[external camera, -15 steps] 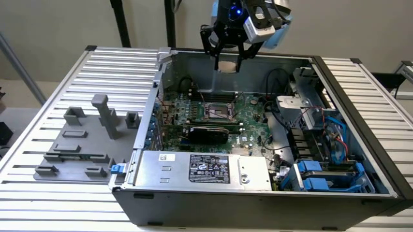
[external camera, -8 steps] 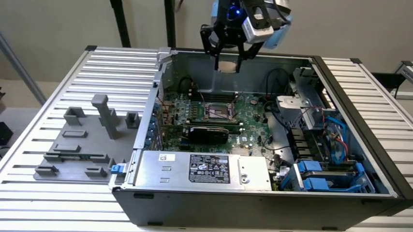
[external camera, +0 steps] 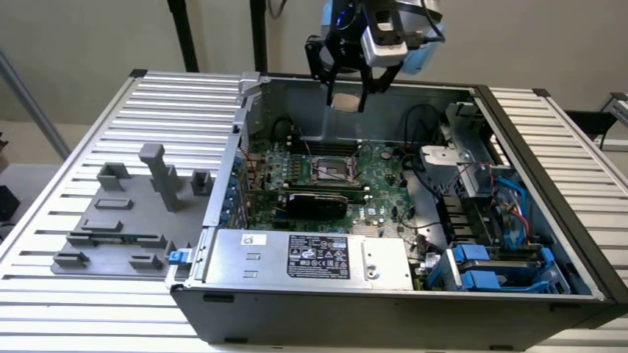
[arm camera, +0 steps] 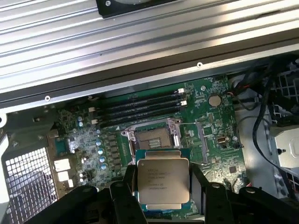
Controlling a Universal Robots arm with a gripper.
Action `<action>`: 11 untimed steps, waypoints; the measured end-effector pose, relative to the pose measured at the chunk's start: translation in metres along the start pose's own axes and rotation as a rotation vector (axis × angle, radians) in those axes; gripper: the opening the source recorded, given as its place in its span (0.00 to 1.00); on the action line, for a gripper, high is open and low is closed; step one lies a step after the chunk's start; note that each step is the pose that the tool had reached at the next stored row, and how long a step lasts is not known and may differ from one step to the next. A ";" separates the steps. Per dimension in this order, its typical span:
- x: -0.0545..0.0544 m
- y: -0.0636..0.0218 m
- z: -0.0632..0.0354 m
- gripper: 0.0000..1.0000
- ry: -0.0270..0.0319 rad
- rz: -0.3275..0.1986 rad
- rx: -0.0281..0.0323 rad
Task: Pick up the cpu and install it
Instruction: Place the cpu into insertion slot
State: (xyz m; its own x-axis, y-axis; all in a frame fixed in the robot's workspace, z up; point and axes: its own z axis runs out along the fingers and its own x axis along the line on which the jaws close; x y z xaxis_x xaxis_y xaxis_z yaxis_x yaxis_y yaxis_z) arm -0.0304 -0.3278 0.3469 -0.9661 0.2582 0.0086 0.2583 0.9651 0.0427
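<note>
Got the tool (arm camera: 163, 189) clamped on the cpu (arm camera: 162, 183), pinching two opposite edges of the green rim, silvery top plate turned toward the wrist camera. Hanging in the air over the open computer case (external camera: 393, 316), well clear of everything inside, up near the back wall going by the exterior view. Just guessing from the look of it, but seems very light and completely stiff, so no sag or flop to worry about. Slick metal lid though, so better taken by the edges like this than by the flat faces. Probably delicate on the underside too, so no touching the contact side, no dropping, no squeezing harder than needed. Further down, spotting the socket (arm camera: 153, 138) on the green motherboard (arm camera: 210, 121): dark square with a metal frame, looks open and empty, well apart from the cpu. Can't tell whether lined up with it or not. Just past that, a row of empty memory slots (arm camera: 140, 106) and a coin battery (arm camera: 214, 100) off to one side. Then the case wall, and beyond it the ribbed metal desk (external camera: 147, 95), with grey fixture blocks (external camera: 128, 213) parked on it at the exterior view's left. So picked up, yes; installed, not yet.
</note>
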 end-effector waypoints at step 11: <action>0.000 -0.0001 0.0017 0.55 -0.0085 0.200 -0.0017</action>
State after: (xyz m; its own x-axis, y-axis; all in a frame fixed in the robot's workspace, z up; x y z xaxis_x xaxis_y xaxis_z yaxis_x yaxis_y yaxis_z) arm -0.0304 -0.3278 0.3452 -0.8955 0.4450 0.0086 0.4450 0.8945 0.0427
